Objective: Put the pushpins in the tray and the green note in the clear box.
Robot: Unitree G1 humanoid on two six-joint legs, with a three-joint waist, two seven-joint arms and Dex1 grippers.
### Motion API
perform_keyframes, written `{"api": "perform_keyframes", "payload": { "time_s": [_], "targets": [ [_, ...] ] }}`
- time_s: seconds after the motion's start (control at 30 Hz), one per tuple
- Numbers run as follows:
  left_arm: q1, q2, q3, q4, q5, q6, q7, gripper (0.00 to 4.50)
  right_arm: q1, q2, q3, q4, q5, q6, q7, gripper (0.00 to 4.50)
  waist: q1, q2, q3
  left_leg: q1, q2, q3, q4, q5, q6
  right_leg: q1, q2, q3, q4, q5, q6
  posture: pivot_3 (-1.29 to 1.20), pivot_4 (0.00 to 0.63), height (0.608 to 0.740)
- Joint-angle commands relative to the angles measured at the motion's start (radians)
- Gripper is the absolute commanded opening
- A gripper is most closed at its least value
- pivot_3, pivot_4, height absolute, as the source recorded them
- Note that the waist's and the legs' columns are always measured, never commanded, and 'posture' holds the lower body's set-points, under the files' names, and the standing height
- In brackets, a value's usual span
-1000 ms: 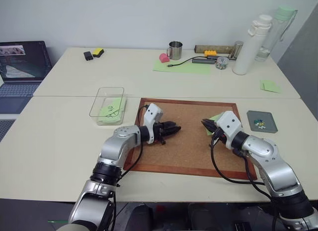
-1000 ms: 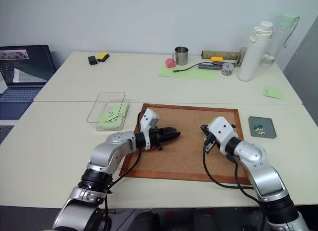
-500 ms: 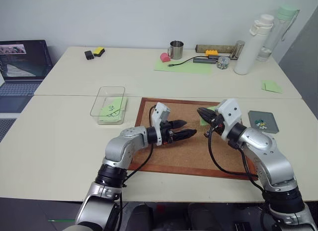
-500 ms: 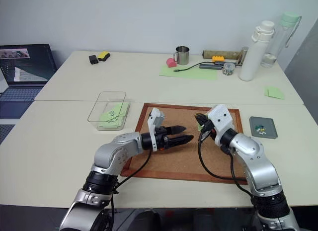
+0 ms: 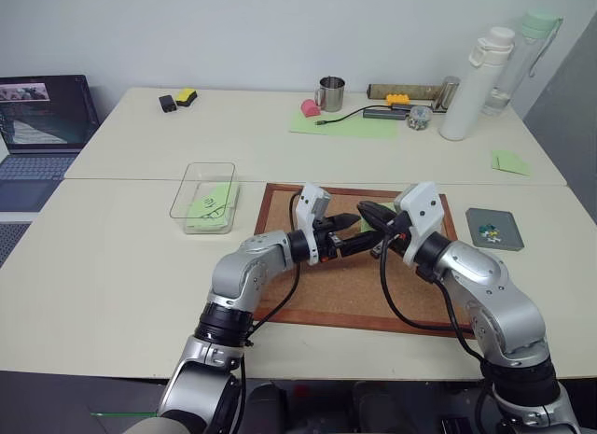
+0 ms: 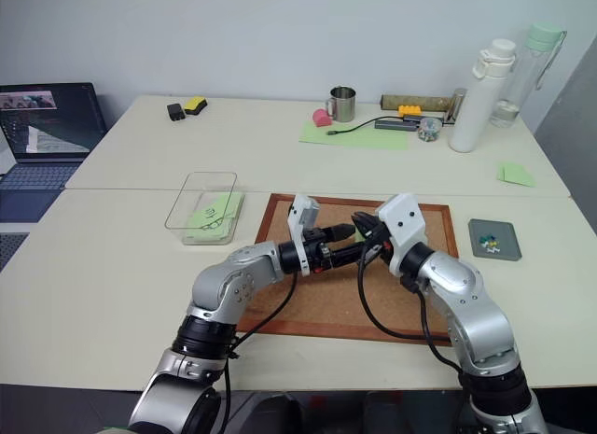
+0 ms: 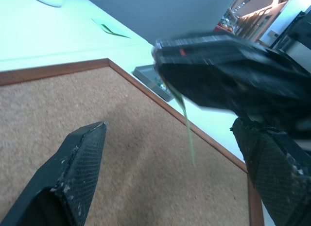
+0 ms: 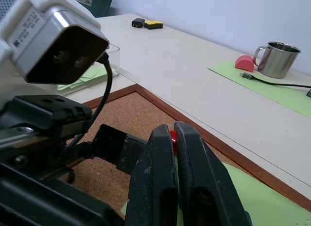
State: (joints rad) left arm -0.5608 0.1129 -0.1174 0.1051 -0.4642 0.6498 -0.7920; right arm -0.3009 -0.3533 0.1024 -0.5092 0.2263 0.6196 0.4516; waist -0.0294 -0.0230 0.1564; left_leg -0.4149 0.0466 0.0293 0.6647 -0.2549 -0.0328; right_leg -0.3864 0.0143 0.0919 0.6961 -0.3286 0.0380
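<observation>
Over the cork board (image 5: 326, 289) my right gripper (image 8: 173, 126) is shut, with the red head of a pushpin (image 8: 173, 136) between its fingertips. The green note (image 7: 187, 124) hangs edge-on from those tips, off the board. My left gripper (image 7: 167, 129) is open and points at the right one, one finger on each side of the hanging note, touching nothing. Several pushpins (image 5: 485, 231) lie in the grey tray (image 5: 508, 240) to the right of the board. The clear box (image 5: 187, 187) stands left of the board with green paper (image 5: 210, 210) in it.
A laptop (image 5: 42, 112) sits at the far left. On the back table are a steel mug (image 5: 328, 93), a large green sheet (image 5: 340, 126), a white bottle (image 5: 471, 84) and a loose green slip (image 5: 506, 161).
My left gripper has opened wide and moved right toward the right gripper. The right gripper has risen and moved left with the green note, lifting it off the board.
</observation>
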Motion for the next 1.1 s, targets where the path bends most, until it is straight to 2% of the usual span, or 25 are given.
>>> {"api": "perform_keyframes", "payload": {
  "time_s": [0.03,0.1,0.33,0.37,0.4,0.77,1.1],
  "targets": [
    [-0.017,-0.009,0.001,-0.001,-0.002,-0.027,-0.003,4.22,-0.019,0.01,0.001,-0.055,0.019,0.003,-0.008,0.0,0.0,0.0,0.0,0.0,0.0,0.0,0.0,0.0,0.0,0.0,0.0,0.0,0.0,0.0,0.0,0.0,0.15,0.74],
    [-0.016,-0.007,0.0,-0.003,-0.01,-0.024,-0.012,3.77,-0.017,0.012,0.0,-0.06,0.02,0.007,-0.008,0.0,0.0,0.0,0.0,0.0,0.0,0.0,0.0,0.0,0.0,0.0,0.0,0.0,0.0,0.0,0.0,0.0,0.15,0.74],
    [-0.022,-0.006,0.005,0.005,-0.011,-0.025,-0.01,2.65,-0.017,0.01,-0.001,-0.064,0.023,0.013,-0.006,0.0,0.0,0.0,0.0,0.0,0.0,0.0,0.0,0.0,0.0,0.0,0.0,0.0,0.0,0.0,0.0,0.0,0.15,0.74],
    [-0.021,-0.007,0.006,0.003,-0.012,-0.024,-0.008,2.36,-0.017,0.009,-0.002,-0.063,0.024,0.013,-0.006,0.0,0.0,0.0,0.0,0.0,0.0,0.0,0.0,0.0,0.0,0.0,0.0,0.0,0.0,0.0,0.0,0.0,0.15,0.74],
    [-0.02,-0.007,0.007,0.002,-0.013,-0.023,-0.007,2.26,-0.016,0.008,-0.002,-0.063,0.024,0.013,-0.006,0.0,0.0,0.0,0.0,0.0,0.0,0.0,0.0,0.0,0.0,0.0,0.0,0.0,0.0,0.0,0.0,0.0,0.15,0.74],
    [-0.013,-0.014,0.013,-0.01,-0.025,-0.006,0.002,0.11,-0.018,0.005,-0.001,-0.057,0.023,0.006,-0.007,0.0,0.0,0.0,0.0,0.0,0.0,0.0,0.0,0.0,0.0,0.0,0.0,0.0,0.0,0.0,0.0,0.0,0.15,0.74],
    [-0.042,-0.033,0.064,0.067,-0.027,0.068,0.093,0.02,-0.017,0.0,-0.007,-0.062,0.023,0.007,-0.008,0.0,0.0,0.0,0.0,0.0,0.0,0.0,0.0,0.0,0.0,0.0,0.0,0.0,0.0,0.0,0.0,0.0,0.15,0.74]
  ]
}}
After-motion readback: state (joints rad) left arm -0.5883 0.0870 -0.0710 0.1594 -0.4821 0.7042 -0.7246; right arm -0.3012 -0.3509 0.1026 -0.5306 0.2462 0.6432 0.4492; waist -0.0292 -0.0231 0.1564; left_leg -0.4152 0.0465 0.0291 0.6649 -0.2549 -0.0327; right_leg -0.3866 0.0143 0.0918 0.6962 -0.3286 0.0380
